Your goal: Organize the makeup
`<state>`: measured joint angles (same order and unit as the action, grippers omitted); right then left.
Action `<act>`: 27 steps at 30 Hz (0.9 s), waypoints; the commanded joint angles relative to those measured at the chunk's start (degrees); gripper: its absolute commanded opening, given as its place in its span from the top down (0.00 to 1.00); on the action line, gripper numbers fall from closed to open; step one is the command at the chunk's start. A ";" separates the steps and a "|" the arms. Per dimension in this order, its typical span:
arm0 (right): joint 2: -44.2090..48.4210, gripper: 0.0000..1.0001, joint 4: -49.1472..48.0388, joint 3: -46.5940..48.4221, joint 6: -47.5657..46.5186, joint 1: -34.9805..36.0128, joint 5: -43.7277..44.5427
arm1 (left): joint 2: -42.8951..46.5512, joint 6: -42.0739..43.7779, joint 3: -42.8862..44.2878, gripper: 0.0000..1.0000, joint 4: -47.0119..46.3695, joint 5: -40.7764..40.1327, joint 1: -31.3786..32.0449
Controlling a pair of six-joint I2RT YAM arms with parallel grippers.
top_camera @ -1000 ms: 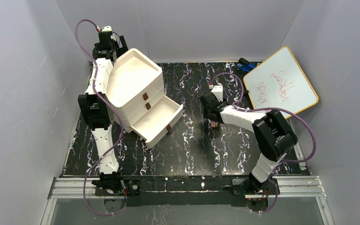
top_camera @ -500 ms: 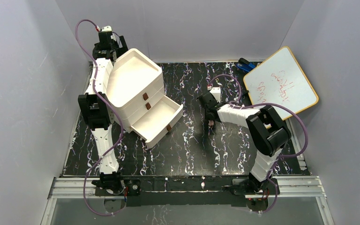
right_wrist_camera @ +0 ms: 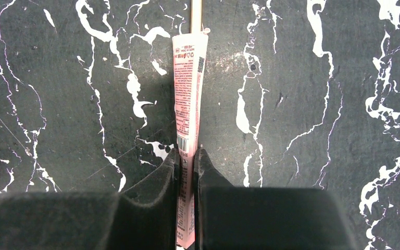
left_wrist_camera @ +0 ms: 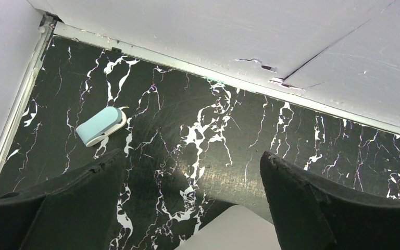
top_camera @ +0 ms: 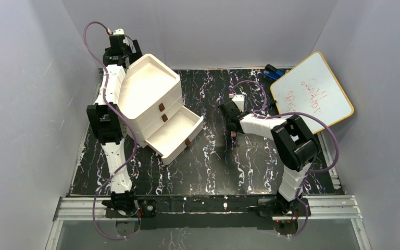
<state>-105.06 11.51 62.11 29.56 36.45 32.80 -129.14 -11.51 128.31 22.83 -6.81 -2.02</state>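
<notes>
A slim pink stick [right_wrist_camera: 188, 88] of makeup lies flat on the black marbled table, pointing away from my right gripper [right_wrist_camera: 187, 152]. The two jaws press on its near end from both sides, so the gripper is shut on it. From above, that gripper [top_camera: 233, 134] is low over the table's middle, right of the drawer box. My left gripper [left_wrist_camera: 192, 166] hangs open over the back left corner, holding nothing; from above it [top_camera: 119, 44] is behind the box. No other makeup shows.
The white three-drawer box [top_camera: 151, 96] stands at the back left, its bottom drawer [top_camera: 173, 134] pulled out and empty. A whiteboard [top_camera: 312, 94] leans at the back right beside a blue item [top_camera: 272, 71]. A small pale-blue and white item [left_wrist_camera: 100, 126] lies by the back wall.
The right jaws have closed from wide open onto the pink stick. The right arm has shifted slightly left. The left arm has not moved.
</notes>
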 commanded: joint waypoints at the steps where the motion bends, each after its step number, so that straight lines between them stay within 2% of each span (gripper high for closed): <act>1: 0.05 0.99 3.37 1.11 -0.91 -0.14 -1.13 | 0.82 0.70 1.46 0.02 0.85 0.26 0.19; 7: 4.80 0.99 4.75 2.61 -2.20 0.34 -2.25 | 0.78 0.61 1.55 0.01 0.81 0.35 0.18; 11: 6.29 0.99 6.12 5.67 -3.19 3.80 0.75 | 0.78 0.52 1.51 0.02 0.86 0.46 0.18; 18: 5.49 0.99 9.16 13.34 -3.93 10.35 4.04 | 1.18 0.60 1.33 0.02 0.87 0.35 0.23; 27: 0.71 0.99 8.44 25.81 -0.02 15.42 -1.03 | 1.25 0.52 1.43 0.02 0.89 0.48 0.18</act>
<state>-101.95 20.53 80.82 26.81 50.35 33.50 -129.14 -11.51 128.31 22.83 -6.81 -2.02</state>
